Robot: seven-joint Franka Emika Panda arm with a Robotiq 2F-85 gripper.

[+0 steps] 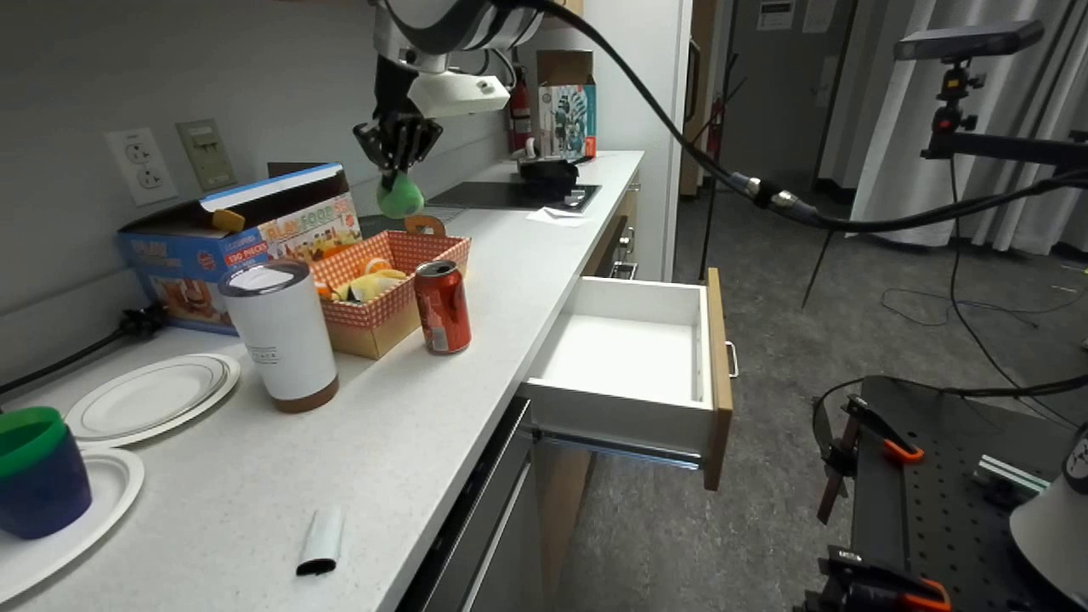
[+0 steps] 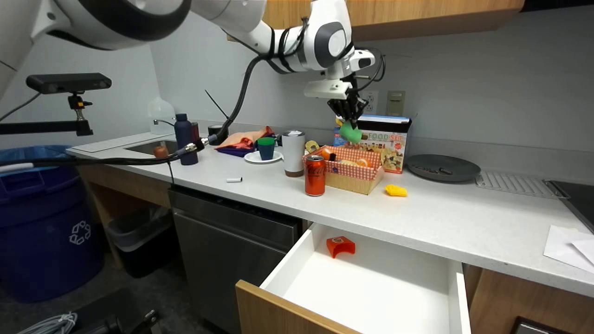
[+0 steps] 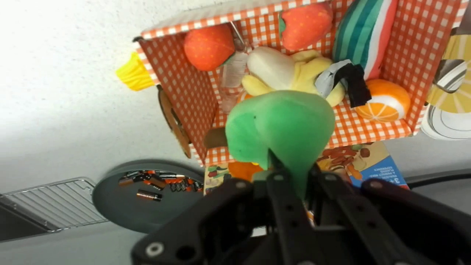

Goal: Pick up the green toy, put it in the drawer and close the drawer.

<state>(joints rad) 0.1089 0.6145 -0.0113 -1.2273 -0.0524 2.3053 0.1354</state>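
Above basket (image 2: pixel 349 182) of toy fruit (image 3: pixel 307 25), tool (image 3: pixel 293 162) closed around green toy (image 2: pixel 351 133), open drawer (image 2: pixel 376 292) holding red-orange piece (image 2: pixel 341 245)

White arm (image 2: pixel 241 14) outstretched, black claw (image 3: pixel 293 163) pointing down, fingers (image 3: pixel 281 193) close together

Both exterior views look along or across the worktop (image 2: pixel 464 208), well apart from the hand (image 1: pixel 391 175), sharing the drawer (image 1: pixel 625 353); just behind the hand, the wrist view faces down.

Pale wall (image 2: pixel 487 83), grey floor (image 1: pixel 773 340).
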